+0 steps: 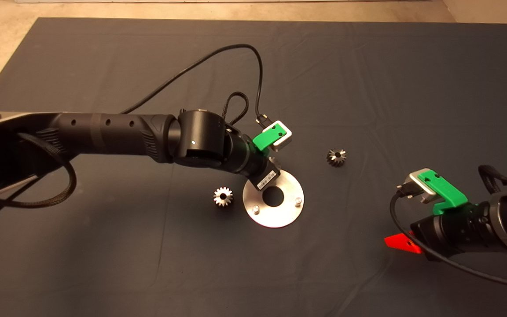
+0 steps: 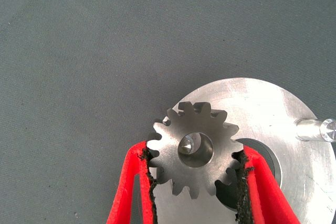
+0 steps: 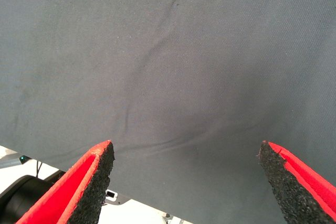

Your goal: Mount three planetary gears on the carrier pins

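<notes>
Currently the left gripper [image 2: 195, 182] is clamped on one planetary gear [image 2: 194, 155], black pads biting the teeth on both sides, held flat over the round plate [image 1: 284, 211]. Through the gear's bore a pin tip shows (seated or just above it, can't tell). Plate is flat brushed silver with a big central hole; two more carrier pins [image 1: 298, 201] stand bare, short shiny studs. Left arm [image 1: 117, 134] reaches in across the dark mat [image 1: 368, 79] and angles down over the plate's far-left edge.

Two loose gears lie on the mat: one [image 1: 223, 196] just left of the plate, one [image 1: 336, 157] well off to its upper right. Both steel-grey, toothed, bored.

Right gripper [image 3: 186, 182] waits at lower right, fingers spread wide, holding nothing, above wrinkled mat fabric.
</notes>
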Controlling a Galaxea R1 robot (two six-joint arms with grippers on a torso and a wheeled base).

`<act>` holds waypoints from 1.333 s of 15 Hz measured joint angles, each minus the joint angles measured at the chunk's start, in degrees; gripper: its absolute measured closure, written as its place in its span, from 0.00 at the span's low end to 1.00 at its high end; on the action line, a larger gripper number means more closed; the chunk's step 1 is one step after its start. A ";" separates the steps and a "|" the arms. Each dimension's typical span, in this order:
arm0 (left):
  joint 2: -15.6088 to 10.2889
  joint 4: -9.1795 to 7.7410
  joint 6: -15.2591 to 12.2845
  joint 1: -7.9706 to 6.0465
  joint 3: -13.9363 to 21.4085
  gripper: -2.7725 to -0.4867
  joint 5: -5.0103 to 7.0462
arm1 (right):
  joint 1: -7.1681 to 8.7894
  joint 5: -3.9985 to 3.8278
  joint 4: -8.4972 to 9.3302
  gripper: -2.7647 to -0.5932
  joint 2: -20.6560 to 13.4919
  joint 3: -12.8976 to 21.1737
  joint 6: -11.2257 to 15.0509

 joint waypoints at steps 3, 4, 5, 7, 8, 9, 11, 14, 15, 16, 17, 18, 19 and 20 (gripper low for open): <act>0.31 -0.01 1.05 -0.03 -0.51 0.95 -0.17 | 0.00 0.01 0.00 0.33 0.02 0.02 0.00; 0.31 -0.01 1.07 -0.01 -0.60 0.95 -0.30 | 0.00 0.01 0.00 0.33 0.00 0.02 0.00; 0.31 -0.01 1.08 -0.01 -0.60 0.95 -0.32 | 0.00 0.01 0.00 0.33 0.00 0.00 0.00; 0.31 -0.01 1.29 -0.01 -0.60 0.95 -0.43 | 0.00 0.04 0.00 0.33 0.00 0.02 0.00; 0.31 -0.02 1.33 -0.01 -0.60 0.95 -0.43 | 0.00 0.04 0.00 0.33 0.00 0.01 0.00; 0.31 -0.06 2.27 -0.01 -0.60 0.95 -0.43 | 0.00 0.08 0.00 0.33 0.00 0.02 0.00; 0.31 -0.62 3.78 -0.04 -0.77 0.95 -0.59 | 0.00 0.33 0.00 0.33 0.00 0.00 0.00; 0.34 -2.36 6.08 -0.24 -1.04 0.95 -0.69 | 0.00 0.48 0.00 0.33 0.01 0.00 0.00; 0.34 -3.68 7.21 -0.50 -1.27 0.95 -0.89 | 0.00 0.50 0.00 0.33 0.00 0.00 0.00; 0.36 -4.80 8.53 -0.54 -1.37 0.95 -0.94 | 0.00 0.48 0.00 0.33 0.00 0.00 0.00; 0.36 -5.83 9.21 -0.69 -1.43 0.95 -0.87 | 0.00 0.48 0.00 0.33 0.02 0.00 0.00; 0.36 -6.04 9.52 -0.72 -1.49 0.95 -0.87 | 0.00 0.52 0.00 0.33 0.02 0.01 0.00; 0.47 -6.24 9.62 -0.80 -1.51 0.95 -0.60 | 0.00 0.61 0.00 0.33 0.00 0.01 0.00; 0.64 -6.29 9.62 -0.85 -1.51 0.95 -0.15 | 0.00 0.96 -0.01 0.33 0.02 0.00 0.00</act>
